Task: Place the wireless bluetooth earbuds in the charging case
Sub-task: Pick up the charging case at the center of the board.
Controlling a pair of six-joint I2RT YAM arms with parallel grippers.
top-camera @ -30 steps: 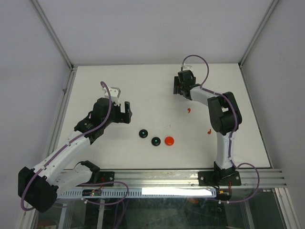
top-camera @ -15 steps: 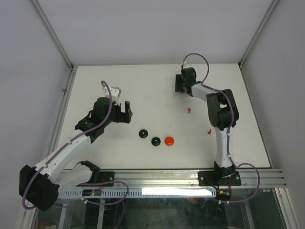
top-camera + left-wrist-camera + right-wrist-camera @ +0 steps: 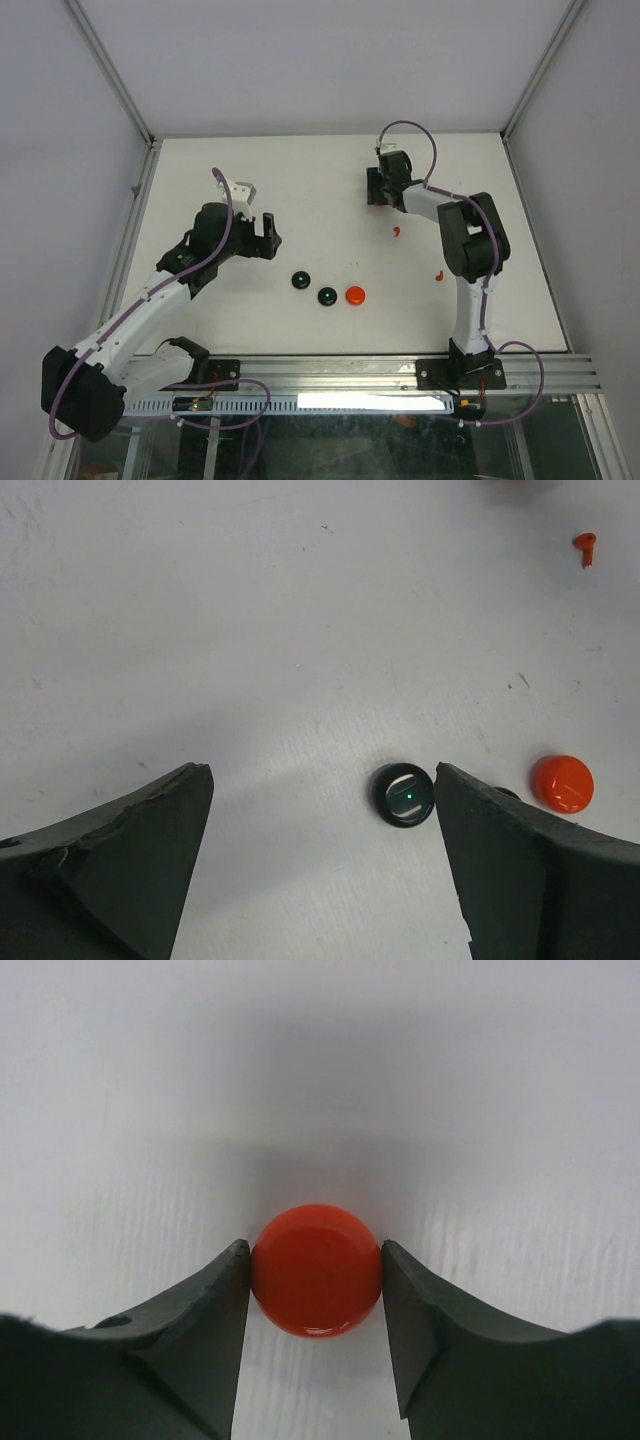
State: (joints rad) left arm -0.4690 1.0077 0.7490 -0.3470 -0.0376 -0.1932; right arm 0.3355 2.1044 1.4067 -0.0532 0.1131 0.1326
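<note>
Table: lying white and flat under both arms, with a metal rail running along its near edge.
Left gripper: hovering over the left half of the table with its jaws standing wide apart and nothing between them.
Black discs: the first black disc and the second black disc are sitting near each other, just right of the left gripper; in the left wrist view a finger is hiding most of the second.
Near red disc: resting just beside the second black disc, closing a short row of three.
Right gripper: reaching down at the far side, its two fingers pressing against opposite sides of a disc.
Far red disc: sitting on the table, filling the gap between those fingers.
First red earbud: lying loose on the table, near the right arm.
Second red earbud: lying nearer the rail, just beside the right arm's upright link.
</note>
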